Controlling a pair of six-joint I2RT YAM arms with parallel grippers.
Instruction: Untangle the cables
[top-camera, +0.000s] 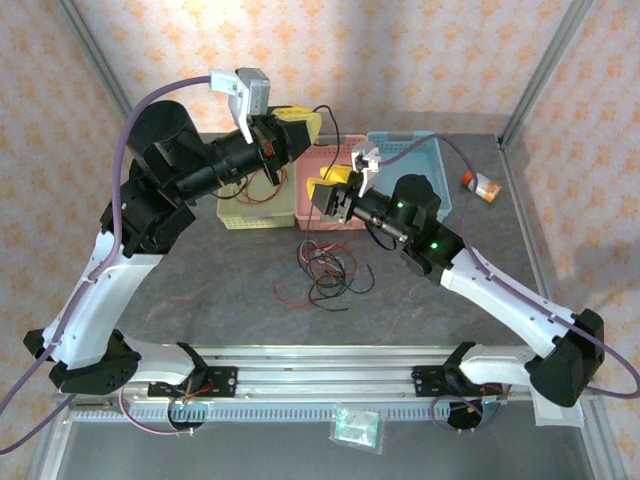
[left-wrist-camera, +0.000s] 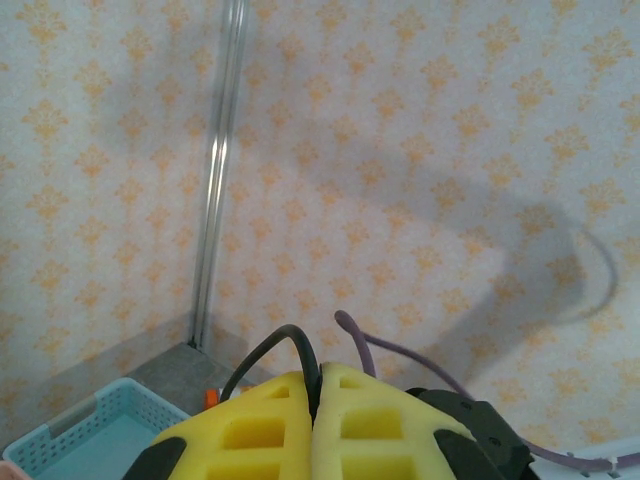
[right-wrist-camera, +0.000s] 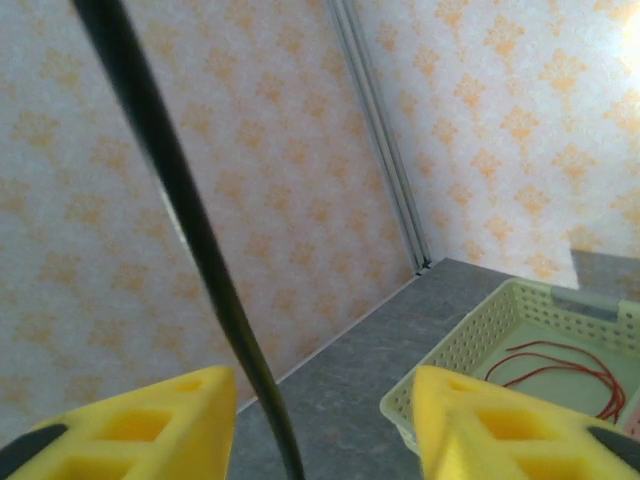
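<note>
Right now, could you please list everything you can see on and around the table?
cable tangle: one heap, red, black and white strands, middle of the table
black cable: one, rising from the left gripper's tips and passing between the right gripper's fingers
red cable: one loop, lying in the yellow-green basket
yellow-green basket: one, far left of the basket row
pink basket: one, middle of the row
blue basket: one, right of the row
orange and white object: one, small, far right of the table
clear packet: one, near ledge
table: one, grey
left gripper: yellow fingers, shut on the black cable
right gripper: yellow fingers, open
</note>
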